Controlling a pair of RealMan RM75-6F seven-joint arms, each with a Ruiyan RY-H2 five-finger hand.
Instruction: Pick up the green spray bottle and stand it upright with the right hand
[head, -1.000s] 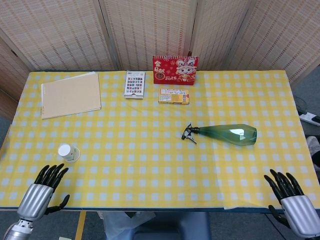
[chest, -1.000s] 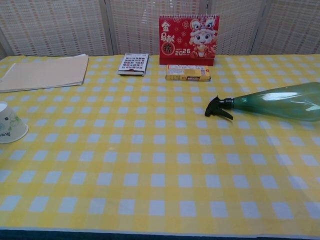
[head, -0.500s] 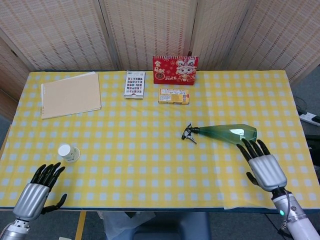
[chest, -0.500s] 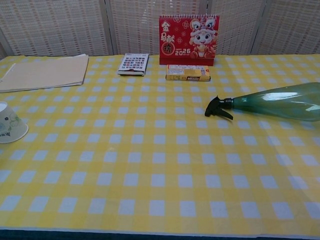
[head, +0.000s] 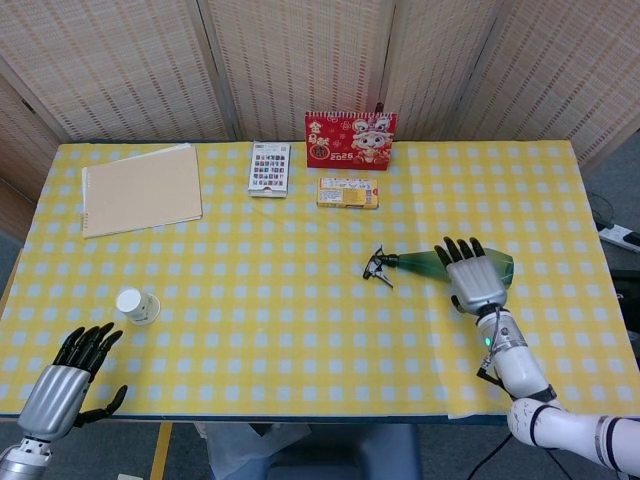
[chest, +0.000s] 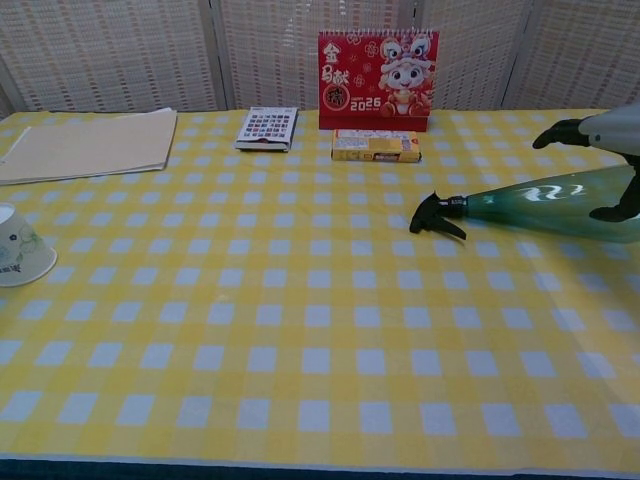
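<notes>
Bottle (head: 470, 268) lying on its side on table (head: 300, 300), right hand (head: 474, 275) over it, fingers spread, left hand (head: 62, 385) fingers apart

1. Red desk calendar (chest: 378, 80) – the year "2026" is printed in gold on its front panel, below large gold Chinese characters at the left; these are too stylised to read with certainty.
2. Yellow box (chest: 376, 146) – printed text present, too small to read.
3. Paper cup (chest: 20, 247) – marking illegible.
</notes>
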